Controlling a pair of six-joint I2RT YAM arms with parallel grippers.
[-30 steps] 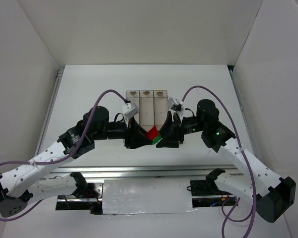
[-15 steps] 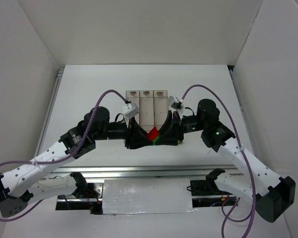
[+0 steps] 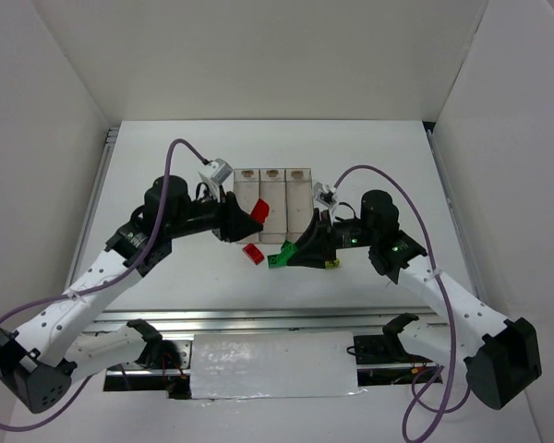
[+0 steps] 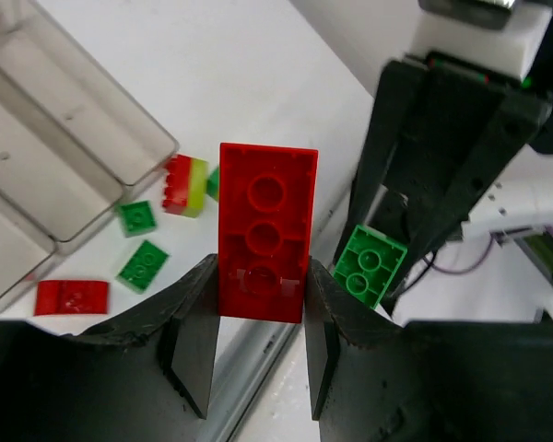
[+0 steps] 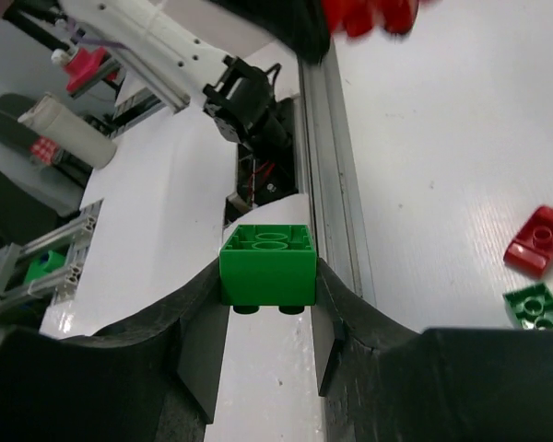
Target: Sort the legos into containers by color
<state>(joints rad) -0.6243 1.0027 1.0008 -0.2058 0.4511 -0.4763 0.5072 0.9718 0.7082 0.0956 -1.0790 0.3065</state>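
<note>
My left gripper [image 4: 263, 287] is shut on a long red lego [image 4: 267, 230], lifted over the near end of the clear containers [image 3: 298, 189]. In the top view this gripper [image 3: 255, 215] and the red lego [image 3: 260, 209] are at the left bin. My right gripper [image 5: 269, 278] is shut on a green lego [image 5: 268, 265], seen from above as gripper [image 3: 283, 256] and green lego [image 3: 278, 257] just in front of the containers. Loose legos lie on the table: a red one [image 3: 252, 253], two green ones [image 4: 136, 217] [image 4: 144, 265], and a red and yellow-green stack [image 4: 184, 184].
A metal rail [image 3: 258, 318] runs along the table's near edge. White walls stand on the left, right and back. Each bin has a tan mark [image 3: 271, 173] at its far end. A yellow-green lego [image 3: 332, 263] lies under the right gripper.
The two grippers, close together with the red and green legos touching, have drawn apart. The left arm swung back-left with the red lego; the right keeps the green one.
</note>
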